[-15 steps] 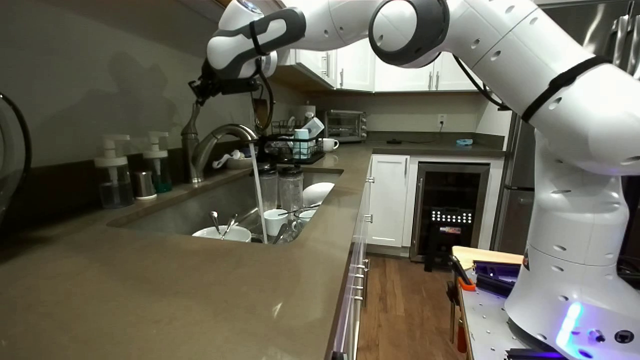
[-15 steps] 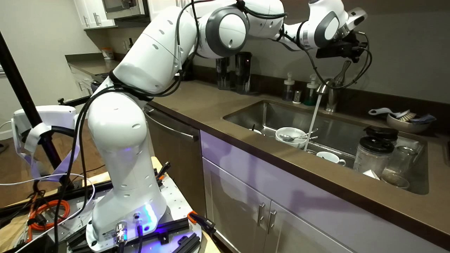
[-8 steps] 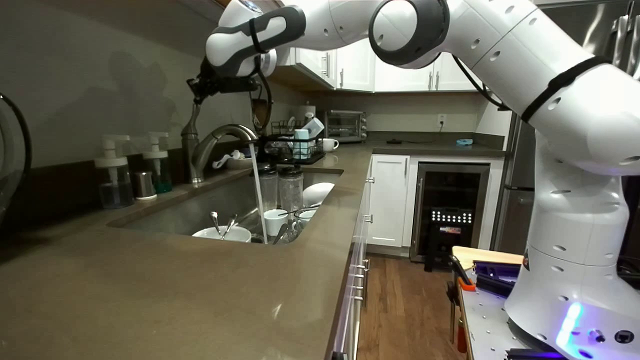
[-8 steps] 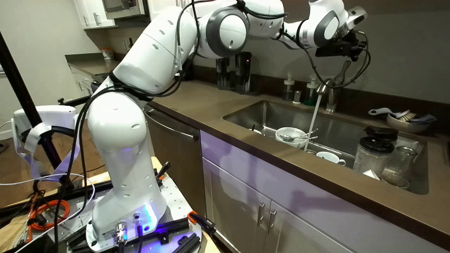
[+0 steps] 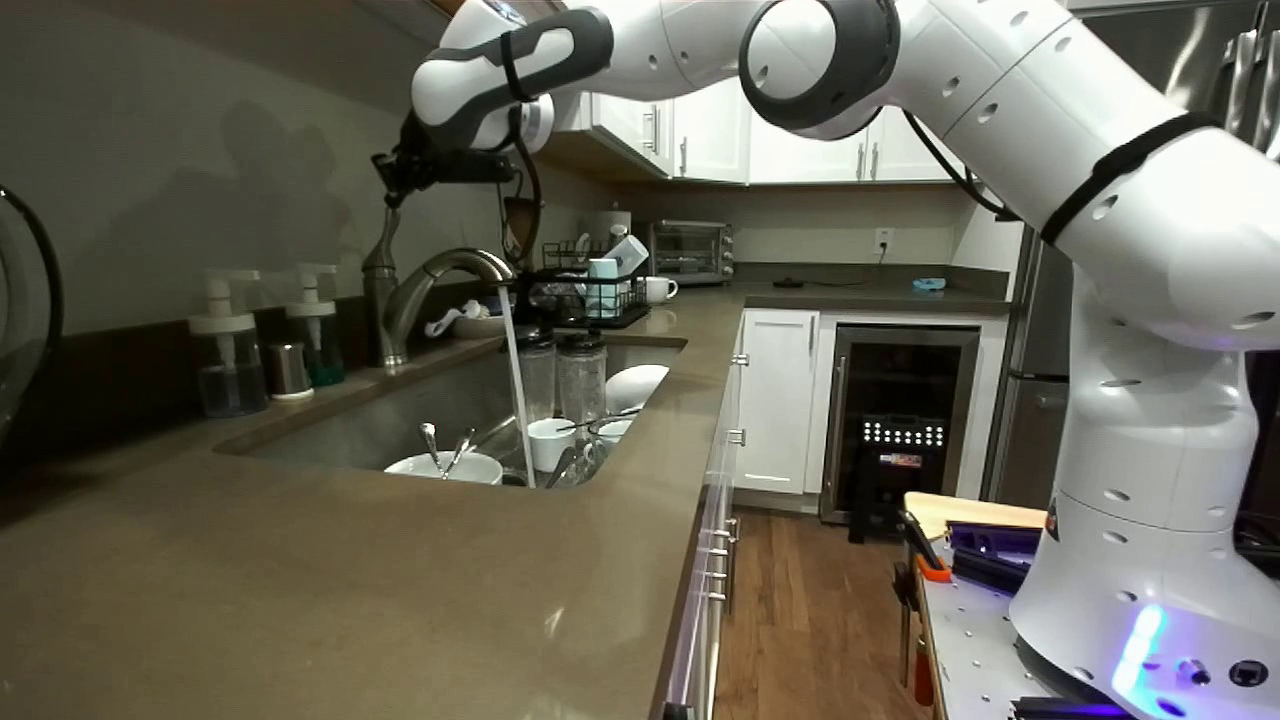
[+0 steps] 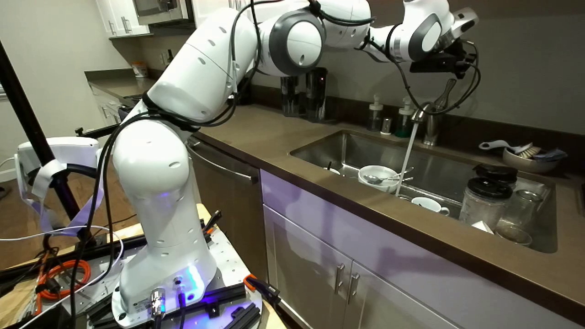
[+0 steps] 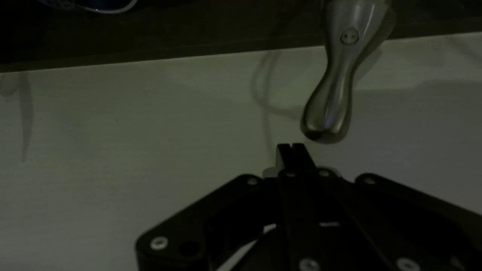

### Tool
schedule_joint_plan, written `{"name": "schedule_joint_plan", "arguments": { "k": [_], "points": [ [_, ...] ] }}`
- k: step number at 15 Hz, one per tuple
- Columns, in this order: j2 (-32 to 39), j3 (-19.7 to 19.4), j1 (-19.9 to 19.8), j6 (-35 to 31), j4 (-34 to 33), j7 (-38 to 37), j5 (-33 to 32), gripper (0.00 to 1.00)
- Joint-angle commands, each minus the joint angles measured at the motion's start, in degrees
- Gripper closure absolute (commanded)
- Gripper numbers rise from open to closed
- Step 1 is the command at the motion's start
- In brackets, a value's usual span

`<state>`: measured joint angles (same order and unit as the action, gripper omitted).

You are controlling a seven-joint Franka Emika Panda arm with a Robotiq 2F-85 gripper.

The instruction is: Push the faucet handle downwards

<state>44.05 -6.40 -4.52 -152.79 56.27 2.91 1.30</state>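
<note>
The faucet handle [image 5: 385, 240] is a slim grey metal lever that points up from the faucet base. It also shows in an exterior view [image 6: 444, 93] and in the wrist view [image 7: 331, 94], where its rounded tip points down the picture. My gripper [image 7: 292, 146] is shut and empty. In the wrist view its fingertips are just left of and below the handle tip, with a small gap in the picture. In an exterior view the dark gripper [image 5: 392, 195] is right above the handle tip; I cannot tell if they touch. Water runs from the arched spout [image 5: 450, 262].
The sink [image 6: 365, 148] holds a white bowl [image 6: 377, 176], a white cup [image 6: 429, 204] and jars with black lids [image 6: 489, 194]. Soap bottles [image 5: 313, 330] stand beside the faucet. The wall is close behind the handle. A cable loop [image 6: 470, 93] hangs from the wrist near the spout.
My gripper has moved slightly up, and slightly left in an exterior view. The faucet handle and the running water look the same.
</note>
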Motion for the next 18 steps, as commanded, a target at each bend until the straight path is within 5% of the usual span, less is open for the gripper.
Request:
{"name": "schedule_joint_plan", "arguments": {
  "k": [1, 8, 18],
  "points": [
    [0.61, 1.19, -1.04, 3.12, -2.04, 1.29, 0.86, 0.96],
    [-0.5, 3.74, -2.7, 8.72, -2.31, 2.62, 1.61, 0.95],
    [1.26, 5.91, -3.7, 3.33, -3.7, 1.94, 3.21, 0.96]
  ]
}}
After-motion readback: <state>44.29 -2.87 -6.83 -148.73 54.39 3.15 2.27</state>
